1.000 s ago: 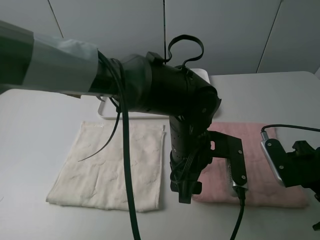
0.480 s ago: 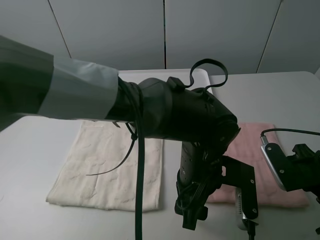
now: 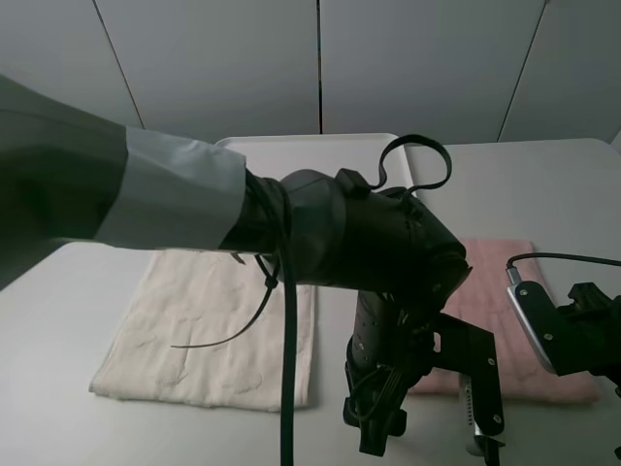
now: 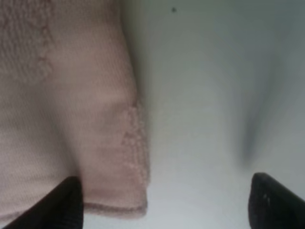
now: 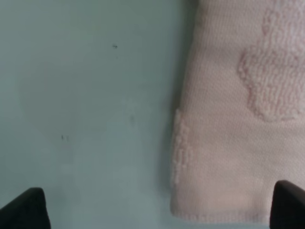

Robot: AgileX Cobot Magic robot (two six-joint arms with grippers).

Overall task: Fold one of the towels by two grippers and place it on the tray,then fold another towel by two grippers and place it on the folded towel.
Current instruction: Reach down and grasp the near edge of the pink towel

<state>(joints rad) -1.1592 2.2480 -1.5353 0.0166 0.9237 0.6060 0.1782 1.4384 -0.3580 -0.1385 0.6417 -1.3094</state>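
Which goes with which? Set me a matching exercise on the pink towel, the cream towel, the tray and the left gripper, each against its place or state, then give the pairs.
1. pink towel
2. cream towel
3. tray
4. left gripper

A. white, behind both towels
B. open, over a towel's corner
C. on the left in the high view
D. on the right in the high view, partly hidden by a black arm

Pairs: 1-D, 2-C, 3-A, 4-B.
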